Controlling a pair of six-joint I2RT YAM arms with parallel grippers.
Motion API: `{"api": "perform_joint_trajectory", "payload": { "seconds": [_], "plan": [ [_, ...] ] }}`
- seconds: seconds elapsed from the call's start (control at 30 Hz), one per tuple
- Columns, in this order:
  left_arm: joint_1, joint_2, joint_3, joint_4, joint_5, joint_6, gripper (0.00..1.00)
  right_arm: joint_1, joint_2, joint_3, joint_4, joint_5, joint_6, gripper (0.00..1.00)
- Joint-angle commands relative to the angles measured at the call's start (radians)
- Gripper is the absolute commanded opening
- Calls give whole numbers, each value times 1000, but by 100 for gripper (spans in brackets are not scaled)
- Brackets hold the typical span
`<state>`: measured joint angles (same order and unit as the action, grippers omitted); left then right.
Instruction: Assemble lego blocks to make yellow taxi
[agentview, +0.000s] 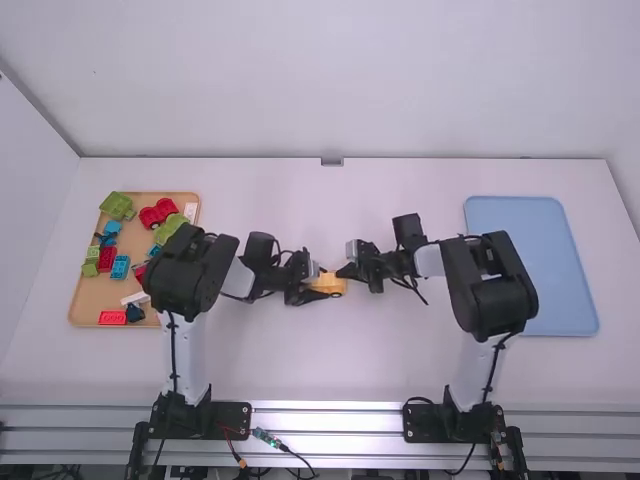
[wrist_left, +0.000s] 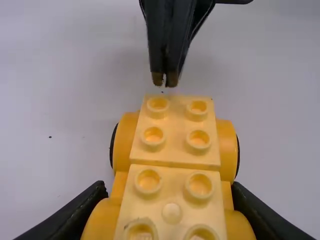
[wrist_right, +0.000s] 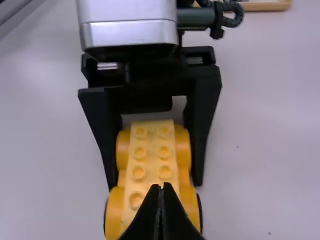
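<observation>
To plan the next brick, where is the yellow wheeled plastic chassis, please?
In the high view, the chassis is central, held in the left gripper, near the right gripper.

Left arm (agentview: 205, 262) and right arm (agentview: 480, 275) have white links (agentview: 190, 355), black joints (agentview: 503, 310) and black cables (agentview: 173, 350). Black base plates (agentview: 228, 418) sit on the silver rail (agentview: 330, 420)

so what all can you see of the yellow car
The yellow car looks like smooth plastic: a long, narrow body with paired studs along its top, a seam across it, and rounded wheel arches down both sides, dark wheels edging out from beneath. It has no cab or roof yet. It sits upright, studs up, near the middle of the table, with the left gripper clamped across its sides. The right gripper's closed tips are by one end; whether they touch it, I can't tell.
</observation>
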<state>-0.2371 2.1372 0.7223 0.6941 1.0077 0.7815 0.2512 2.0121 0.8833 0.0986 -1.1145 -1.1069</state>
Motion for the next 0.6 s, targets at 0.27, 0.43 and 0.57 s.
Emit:
{"api": "perform_joint_trajectory", "payload": {
  "seconds": [0.27,0.43,0.57],
  "plan": [
    [-5,14,-61,39,-82,-9,39,13,-23,-29,49,-37,5,0],
    [-6,14,-58,26,-85,-7,37,11,-18,-50,82,-39,10,0],
    [-6,14,-41,-19,-84,-2,36,12,34,-31,146,-53,94,0]
  ]
}}
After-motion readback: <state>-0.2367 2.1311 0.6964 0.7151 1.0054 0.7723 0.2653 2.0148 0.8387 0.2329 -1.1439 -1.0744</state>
